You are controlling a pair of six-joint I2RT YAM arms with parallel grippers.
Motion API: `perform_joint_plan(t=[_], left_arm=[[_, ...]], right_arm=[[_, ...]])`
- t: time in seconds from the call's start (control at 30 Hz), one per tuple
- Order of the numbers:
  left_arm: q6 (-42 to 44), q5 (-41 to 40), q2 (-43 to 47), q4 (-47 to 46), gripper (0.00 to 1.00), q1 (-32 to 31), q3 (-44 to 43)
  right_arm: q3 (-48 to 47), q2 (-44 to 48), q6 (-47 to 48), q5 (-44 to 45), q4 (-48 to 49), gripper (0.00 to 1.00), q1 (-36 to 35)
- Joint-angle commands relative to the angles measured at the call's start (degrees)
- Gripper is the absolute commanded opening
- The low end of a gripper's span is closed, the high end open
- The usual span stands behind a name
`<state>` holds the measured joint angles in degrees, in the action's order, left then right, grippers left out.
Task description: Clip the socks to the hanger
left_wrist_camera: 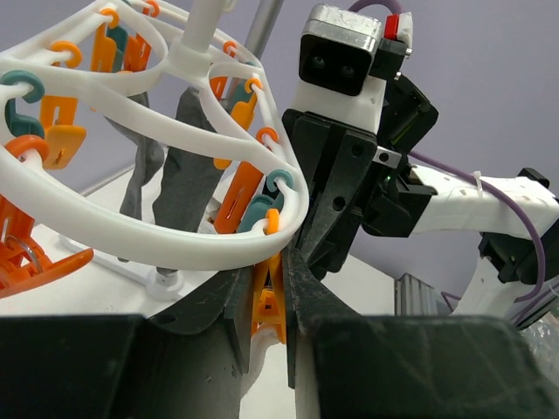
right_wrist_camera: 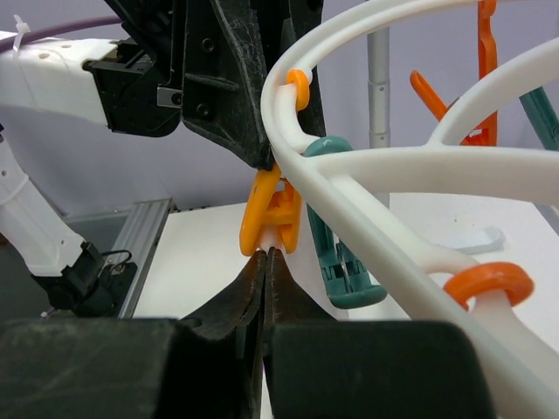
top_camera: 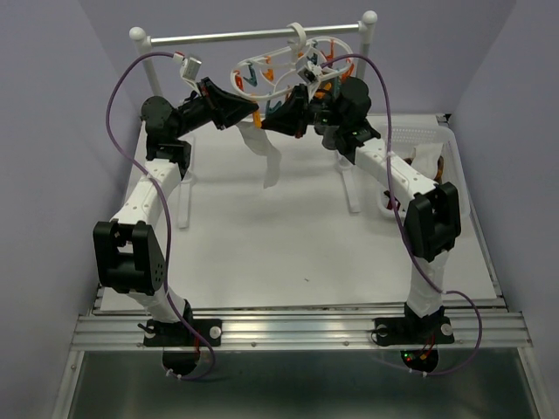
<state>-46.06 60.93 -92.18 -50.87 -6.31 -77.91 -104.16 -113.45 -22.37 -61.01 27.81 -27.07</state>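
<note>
Below hanger (left_wrist_camera: 175,253) rim, left jaws pinch orange clip (left_wrist_camera: 266,305); right jaws shut.

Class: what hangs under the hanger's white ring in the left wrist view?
Orange clips, teal clips and grey socks; where the socks attach is hidden behind the ring.

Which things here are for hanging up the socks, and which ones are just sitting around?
For the job:
hanger
orange clip
white sock
grey socks, on the hanger
left gripper, squeezing the orange clip
right gripper, shut just under the clip

Just sitting around:
metal rail
white basket
table
</note>
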Motion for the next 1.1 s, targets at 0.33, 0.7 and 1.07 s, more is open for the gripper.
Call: perform_joint_plan(t=[0.33, 0.7, 1.07], left_arm=[[4.14, 1.39, 2.01, 2.36, 0.00, -0.11, -3.21], [3.96, 1.13, 1.57, 2.36, 0.00, -0.11, -3.65], [0.19, -0.55, 1.57, -2.73, 0.00, -0.11, -2.34]], right_arm=[[3.52, 4.11, -10.14, -0.07, 12.70, 0.01, 2.37], [4.05, 2.27, -23.24, 0.37, 26.49, 0.01, 3.43], [4.75, -0.46, -32.31, 0.02, 34.60, 0.01, 3.43]])
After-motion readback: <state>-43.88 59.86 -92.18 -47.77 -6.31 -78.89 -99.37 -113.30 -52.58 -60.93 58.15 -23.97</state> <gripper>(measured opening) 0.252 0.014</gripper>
